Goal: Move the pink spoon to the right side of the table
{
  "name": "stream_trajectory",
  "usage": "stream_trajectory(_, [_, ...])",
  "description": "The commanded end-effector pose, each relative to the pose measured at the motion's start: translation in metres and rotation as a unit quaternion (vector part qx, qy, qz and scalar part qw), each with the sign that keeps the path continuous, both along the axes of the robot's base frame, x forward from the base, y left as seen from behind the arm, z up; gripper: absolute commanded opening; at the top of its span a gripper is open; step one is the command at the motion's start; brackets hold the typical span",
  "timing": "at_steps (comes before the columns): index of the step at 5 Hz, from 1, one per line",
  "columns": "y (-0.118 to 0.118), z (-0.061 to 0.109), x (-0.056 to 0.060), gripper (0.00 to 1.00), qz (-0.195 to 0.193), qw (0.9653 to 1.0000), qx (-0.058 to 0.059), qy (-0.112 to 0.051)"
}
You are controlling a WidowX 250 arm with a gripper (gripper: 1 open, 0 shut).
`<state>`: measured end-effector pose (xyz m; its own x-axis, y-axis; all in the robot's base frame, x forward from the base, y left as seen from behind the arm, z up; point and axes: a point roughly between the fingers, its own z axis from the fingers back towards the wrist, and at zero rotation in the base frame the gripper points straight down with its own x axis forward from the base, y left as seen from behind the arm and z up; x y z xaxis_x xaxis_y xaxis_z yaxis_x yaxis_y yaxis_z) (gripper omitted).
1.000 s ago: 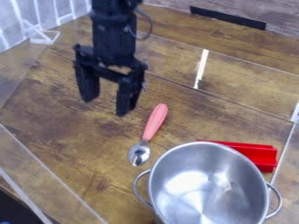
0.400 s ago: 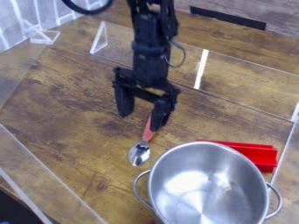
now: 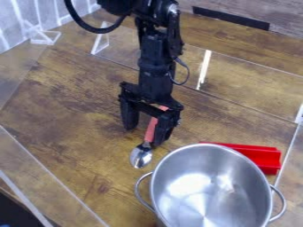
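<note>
On a dark brown, worn wood-plank counter edged with clear acrylic panels, a black robot arm reaches down from the top of the view. Its tool points almost straight down, with its two black fingers held well apart and nothing gripped between them. The pink spoon lies on the counter directly under the tool, near the middle of the view. Its salmon-pink handle runs up between the spread fingers, and most of the handle is hidden behind them. Its small shiny metal bowl pokes out below the tool, toward the camera. Whether the fingertips touch the counter or the spoon cannot be told. Just right of the spoon's bowl, at the lower right, stands a large shiny steel pot, close to the spoon. A red rectangular object lies behind the pot's far rim. A pale upright strip stands on the counter farther back, right of the arm.
</note>
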<state>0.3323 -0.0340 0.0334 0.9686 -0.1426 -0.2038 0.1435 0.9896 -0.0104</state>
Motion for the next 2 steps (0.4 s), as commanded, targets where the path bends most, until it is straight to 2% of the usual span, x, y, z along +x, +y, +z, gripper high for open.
stream_trajectory(1, [-0.0005,0.0173,0.0168,0.00,0.013,0.9996,-0.001,-0.025])
stream_trajectory(2, [0.0053,0.0254,0.0208,0.00,0.042,0.9989,0.002,-0.022])
